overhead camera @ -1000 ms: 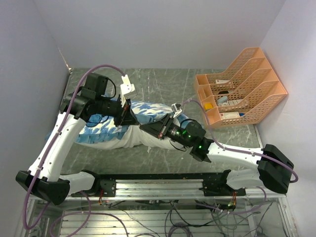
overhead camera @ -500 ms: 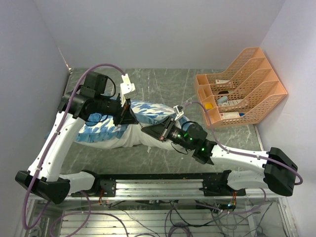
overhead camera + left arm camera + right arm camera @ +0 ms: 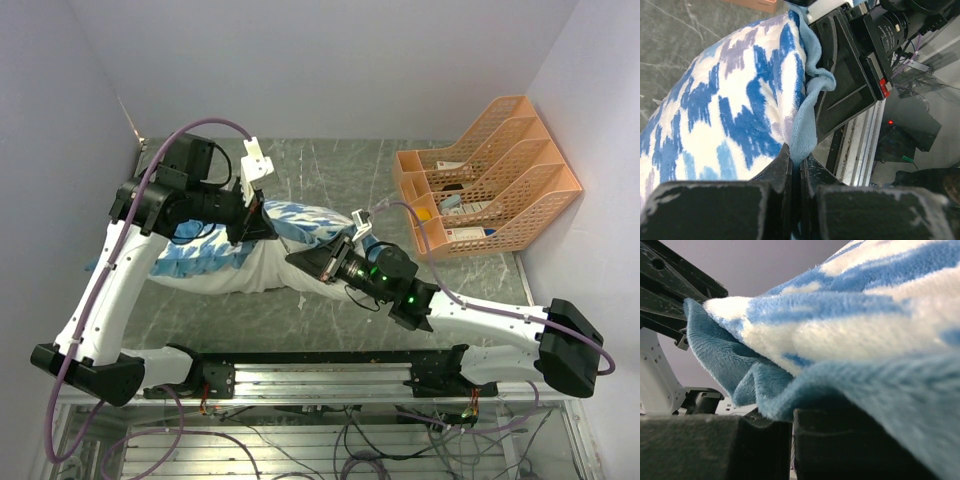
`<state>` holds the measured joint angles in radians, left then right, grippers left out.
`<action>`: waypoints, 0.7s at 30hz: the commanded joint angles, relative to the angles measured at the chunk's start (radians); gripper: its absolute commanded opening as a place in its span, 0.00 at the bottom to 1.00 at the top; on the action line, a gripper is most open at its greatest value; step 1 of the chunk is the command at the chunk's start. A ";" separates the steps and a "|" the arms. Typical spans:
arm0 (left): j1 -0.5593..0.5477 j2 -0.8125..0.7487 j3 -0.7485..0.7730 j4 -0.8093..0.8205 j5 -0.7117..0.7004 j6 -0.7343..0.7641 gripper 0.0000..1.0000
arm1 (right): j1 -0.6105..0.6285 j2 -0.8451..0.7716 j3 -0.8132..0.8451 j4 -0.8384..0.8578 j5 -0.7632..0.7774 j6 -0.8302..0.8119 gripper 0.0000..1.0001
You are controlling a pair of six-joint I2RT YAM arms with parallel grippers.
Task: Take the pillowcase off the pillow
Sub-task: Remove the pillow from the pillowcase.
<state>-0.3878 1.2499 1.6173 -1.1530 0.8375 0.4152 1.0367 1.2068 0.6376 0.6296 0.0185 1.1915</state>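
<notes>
Top view, with both wrist views. The left gripper (image 3: 260,227) is pinched tight on the teal ruffled edge of the pillowcase (image 3: 305,218). The left wrist view shows the trim folded into the slit between the closed fingers. The right gripper (image 3: 298,261) is likewise clamped on the same trim from the 4 o'clock side, and its wrist view shows plush fabric draped over and caught between its fingers. The two grippers sit just beside each other at the open mouth of the cover.

Against the frame one second earlier, the left arm has drawn up and back toward 10 o'clock, raising the printed fabric. The right gripper has shifted only slightly and anchors the opposite lip. The plain off-white pillow (image 3: 255,272) still shows as a bare band along the 6 o'clock side, about as broad as it was earlier.

The pillow lies on the dark table (image 3: 330,165) at about 9 o'clock from centre, still partly inside the cover at its 12 o'clock side. The orange file organizer (image 3: 500,170) stands well apart at 2 o'clock, untouched. Judged from this, the peel is under way but far from finished, and the mouth probably needs to spread wider before the cushion can slide free.
</notes>
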 commanded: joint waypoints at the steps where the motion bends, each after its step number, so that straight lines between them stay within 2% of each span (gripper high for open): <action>1: 0.004 -0.044 0.150 0.110 0.045 -0.012 0.07 | -0.015 0.036 0.026 -0.281 0.112 -0.094 0.00; 4: 0.004 -0.069 0.157 0.206 -0.057 -0.055 0.07 | -0.037 0.045 0.113 -0.364 0.134 -0.169 0.00; 8: 0.004 -0.129 0.105 0.373 -0.328 -0.094 0.07 | -0.075 0.073 0.180 -0.398 0.110 -0.212 0.00; 11: 0.004 -0.134 0.092 0.416 -0.492 -0.088 0.07 | -0.086 0.101 0.216 -0.414 0.095 -0.232 0.00; 21: 0.004 -0.129 0.111 0.498 -0.760 -0.053 0.07 | -0.125 0.145 0.273 -0.469 0.058 -0.294 0.00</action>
<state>-0.4049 1.1809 1.6619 -0.9348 0.3172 0.3328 0.9585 1.3235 0.9173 0.3679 0.0349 0.9581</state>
